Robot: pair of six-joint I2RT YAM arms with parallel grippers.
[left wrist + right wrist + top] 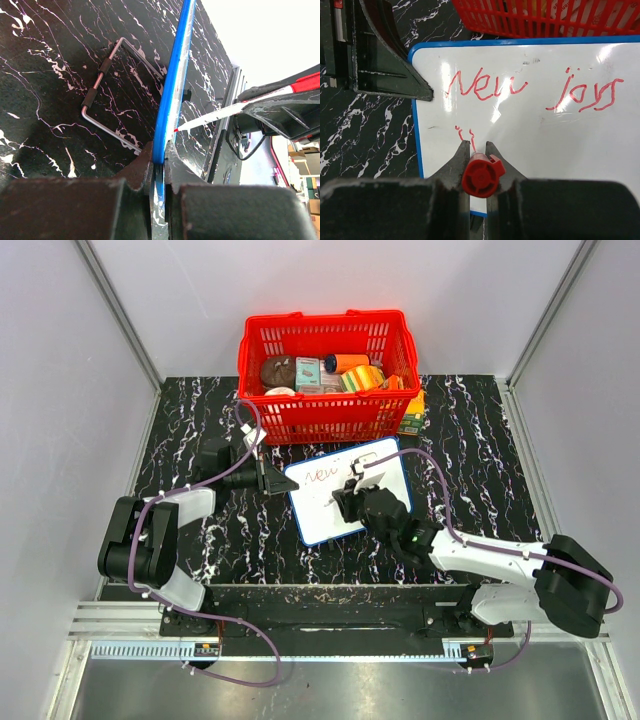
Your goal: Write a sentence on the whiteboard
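The whiteboard (pixel 340 502), white with a blue rim, stands tilted on the black marbled table in front of the red basket. My left gripper (pixel 275 480) is shut on its left edge (pixel 161 150). My right gripper (pixel 475 147) is shut on a red marker (pixel 481 175), its tip on the board's lower left part. The sentence (pixel 485 85) reads "New joys" in red on the top line, and two short strokes (pixel 465 134) start a second line. In the left wrist view the marker tip (pixel 179 128) touches the board seen edge-on.
A red basket (pixel 328 420) full of groceries stands right behind the whiteboard, with a small box (pixel 412 415) at its right. A bent wire stand is at the board's back. White walls enclose the table on three sides.
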